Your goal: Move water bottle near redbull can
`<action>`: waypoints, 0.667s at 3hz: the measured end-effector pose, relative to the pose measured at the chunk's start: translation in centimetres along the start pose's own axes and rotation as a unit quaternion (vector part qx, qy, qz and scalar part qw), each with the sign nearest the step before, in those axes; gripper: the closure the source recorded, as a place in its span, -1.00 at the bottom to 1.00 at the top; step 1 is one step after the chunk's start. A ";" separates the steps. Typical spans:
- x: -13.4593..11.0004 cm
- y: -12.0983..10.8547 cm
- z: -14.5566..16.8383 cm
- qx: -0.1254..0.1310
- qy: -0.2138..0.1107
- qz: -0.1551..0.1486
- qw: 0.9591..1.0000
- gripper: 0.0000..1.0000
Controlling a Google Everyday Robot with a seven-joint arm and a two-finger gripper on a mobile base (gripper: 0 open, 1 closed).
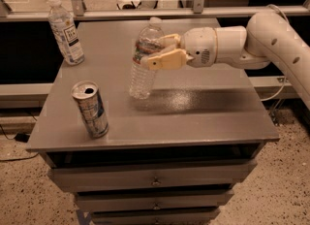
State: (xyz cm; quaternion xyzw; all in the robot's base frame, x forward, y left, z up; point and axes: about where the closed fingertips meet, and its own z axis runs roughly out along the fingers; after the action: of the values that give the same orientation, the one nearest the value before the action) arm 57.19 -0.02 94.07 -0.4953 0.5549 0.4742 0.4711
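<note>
Dim, warm light comes from overhead. The gripper (pixel 151 56), clamped on the water bottle (pixel 141 81) over the middle of the table (pixel 218 122), casts a broad soft shadow rightward across the faintly glossy top. Far background shows a pale, lit floor.

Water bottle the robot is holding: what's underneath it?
Only bare grey table top lies under the water bottle. Whether its tilted base touches the table cannot be told. The gripper, over the table's middle, has its jaws shut on the bottle's upper part.

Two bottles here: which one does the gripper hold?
The water bottle with the narrow red band, mid-table, held by the gripper; the white-labelled bottle stands untouched at the far left corner.
</note>
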 end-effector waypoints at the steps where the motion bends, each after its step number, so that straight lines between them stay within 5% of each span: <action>1: 0.3 1.5 1.3 -0.022 0.017 -0.015 0.999 1.00; 2: 1.4 2.4 1.9 -0.043 0.047 -0.024 0.998 1.00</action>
State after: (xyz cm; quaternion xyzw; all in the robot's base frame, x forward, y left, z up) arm 54.78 1.84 92.64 -0.5500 0.5435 0.4622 0.4341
